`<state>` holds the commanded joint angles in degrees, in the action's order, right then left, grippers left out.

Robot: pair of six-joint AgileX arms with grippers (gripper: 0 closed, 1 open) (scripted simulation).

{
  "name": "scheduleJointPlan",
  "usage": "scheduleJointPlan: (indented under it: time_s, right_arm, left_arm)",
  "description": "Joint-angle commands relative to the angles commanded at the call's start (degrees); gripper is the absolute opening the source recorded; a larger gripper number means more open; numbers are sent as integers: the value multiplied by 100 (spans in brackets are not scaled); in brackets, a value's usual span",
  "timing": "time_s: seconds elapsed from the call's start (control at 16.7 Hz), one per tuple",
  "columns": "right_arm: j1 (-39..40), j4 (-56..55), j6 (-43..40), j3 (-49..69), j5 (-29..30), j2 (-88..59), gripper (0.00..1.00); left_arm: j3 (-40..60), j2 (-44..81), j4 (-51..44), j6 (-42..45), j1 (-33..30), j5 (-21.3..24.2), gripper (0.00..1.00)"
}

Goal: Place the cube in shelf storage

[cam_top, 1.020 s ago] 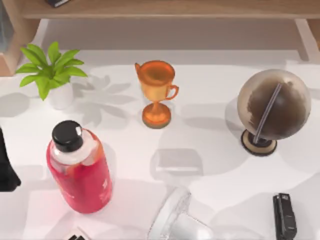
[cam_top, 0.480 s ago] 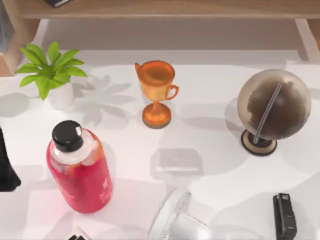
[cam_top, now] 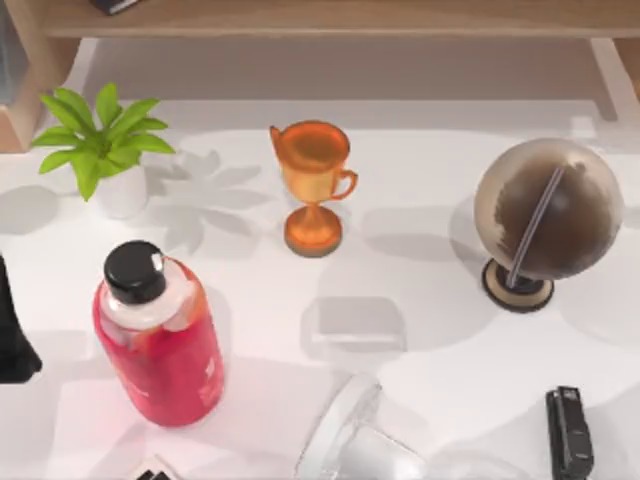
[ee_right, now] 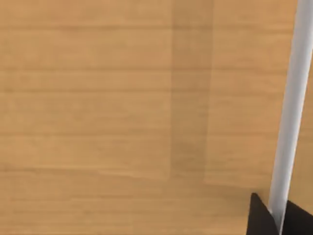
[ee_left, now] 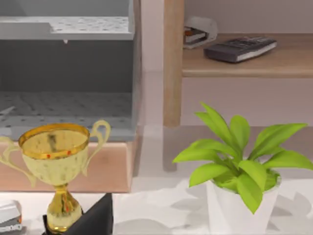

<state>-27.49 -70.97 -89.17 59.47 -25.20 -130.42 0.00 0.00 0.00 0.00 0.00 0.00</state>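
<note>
I am holding my right gripper [ee_right: 276,223] close against the wooden shelf [ee_right: 122,98], probably for the drop-off. I cannot tell whether it is spread or pinching the cube. My left gripper [ee_left: 98,220] is idling at left.

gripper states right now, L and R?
Left gripper: parked at the table's left edge, cannot be told.
Right gripper: close over light-brown wood, cannot be told.
</note>
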Motion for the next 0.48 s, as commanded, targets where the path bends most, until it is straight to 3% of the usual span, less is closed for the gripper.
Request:
scheduleJointPlan:
  time_s: [0.48]
  right_arm:
    - [-131,-326,13,-559,-132,229,0]
  left_arm:
    - [0,0,0,0,0,0,100]
